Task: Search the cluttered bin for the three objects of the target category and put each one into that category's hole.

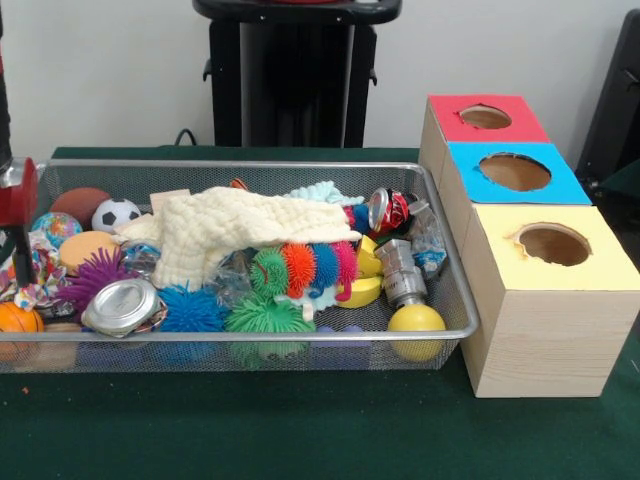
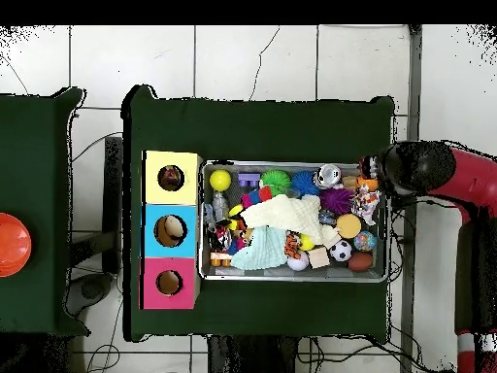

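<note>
Searching is the step in hand, as I judge it, since nothing looks lifted out of the wire mesh bin (image 1: 440,250) and the gripper (image 1: 18,205) shows only as a red and black part at the bin's end farthest from the boxes; whether it is open or holding anything I cannot tell; the bin sits mid-counter on the green counter (image 1: 300,420), heaped with soft and hard things: a cream knitted cloth (image 1: 240,235) draped over the middle, spiky rubber balls (image 1: 255,315) in purple, blue, green and orange, a crushed shiny can (image 1: 122,305), a smooth yellow ball (image 1: 416,320) at the corner nearest the boxes, a small soccer ball (image 1: 116,213); just beside the bin stand three wooden boxes, each with a round hole, topped yellow (image 1: 553,245), blue (image 1: 514,172) and red (image 1: 485,117); the next move likely calls for reaching past the cloth, which hides much.
</note>
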